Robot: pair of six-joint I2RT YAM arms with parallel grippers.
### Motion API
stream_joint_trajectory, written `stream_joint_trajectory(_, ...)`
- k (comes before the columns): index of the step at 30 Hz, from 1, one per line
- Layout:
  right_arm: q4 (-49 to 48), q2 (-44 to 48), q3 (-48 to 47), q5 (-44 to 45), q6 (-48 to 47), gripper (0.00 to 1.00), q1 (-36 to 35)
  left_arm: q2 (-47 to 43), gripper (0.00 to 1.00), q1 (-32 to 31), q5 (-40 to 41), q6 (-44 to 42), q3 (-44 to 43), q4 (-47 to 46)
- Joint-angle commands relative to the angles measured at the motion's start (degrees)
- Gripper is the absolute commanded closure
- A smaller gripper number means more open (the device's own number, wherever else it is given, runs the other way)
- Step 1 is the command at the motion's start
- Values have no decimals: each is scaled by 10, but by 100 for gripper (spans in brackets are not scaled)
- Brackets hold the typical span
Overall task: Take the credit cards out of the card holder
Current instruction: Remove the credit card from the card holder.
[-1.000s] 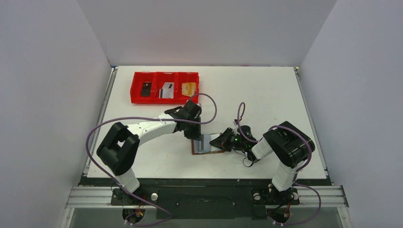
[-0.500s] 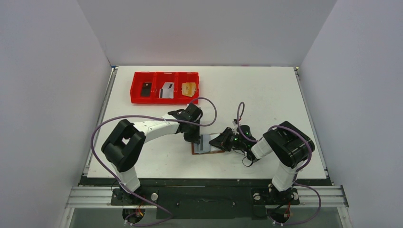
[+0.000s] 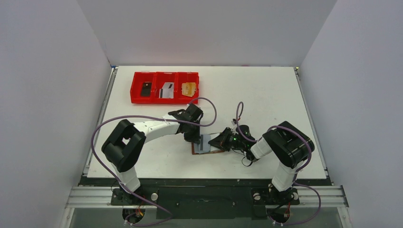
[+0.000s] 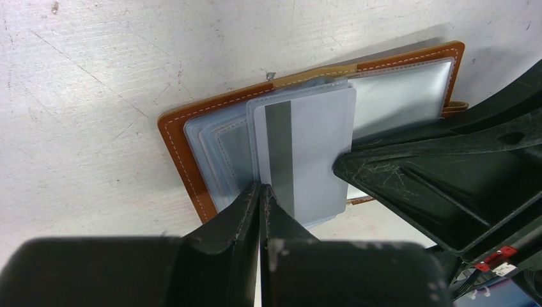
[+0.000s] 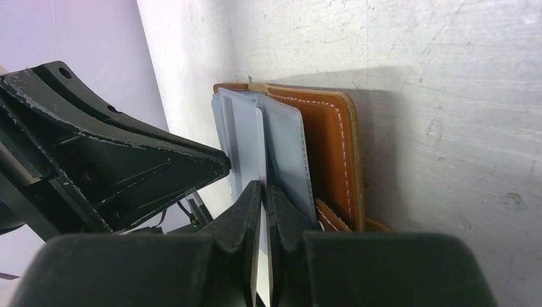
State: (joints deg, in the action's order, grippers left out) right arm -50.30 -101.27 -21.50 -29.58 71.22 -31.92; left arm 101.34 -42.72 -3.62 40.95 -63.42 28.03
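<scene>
At the far left the red tray (image 3: pixel 133 88) holds three cards (image 3: pixel 166 90), one to each compartment. Next comes the left gripper (image 4: pixel 261 189), its jaws pressed together at the near corner of a grey striped card (image 4: pixel 316 144). Whether the card's edge is nipped between them I cannot tell. The card juts from a clear sleeve of the open brown wallet (image 4: pixel 181 153), which lies flat on the table (image 3: pixel 266 95) between the two arms. The right gripper (image 5: pixel 263 185) has its jaws drawn together too, at the opposite side of the sleeves, and what they catch is equally unclear.

The card looks light, thin, stiff and slick, so the bare edge clear of the sleeve is probably the best place to pinch. The sleeves look soft and floppy (they fan up loosely), and the wallet seems light enough to slide or lift along with the card unless it is held down.

The two grippers crowd close over the wallet. The tray is well apart, and bare table lies to the right and beyond.
</scene>
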Motion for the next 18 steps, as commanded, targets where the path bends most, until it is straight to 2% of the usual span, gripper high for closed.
stream_joint_trajectory(1, -17, 12, -1, 11, -11, 99, 2, 28, 100, -3, 32, 4, 7, 22)
stream_joint_trajectory(8, 4, 28, 5, 15, -27, 100, 9, 37, 100, -2, 65, 7, 9, 34)
stream_joint_trajectory(18, 7, 38, 12, 11, -34, 99, 21, 42, 100, 0, 69, 6, 12, 36)
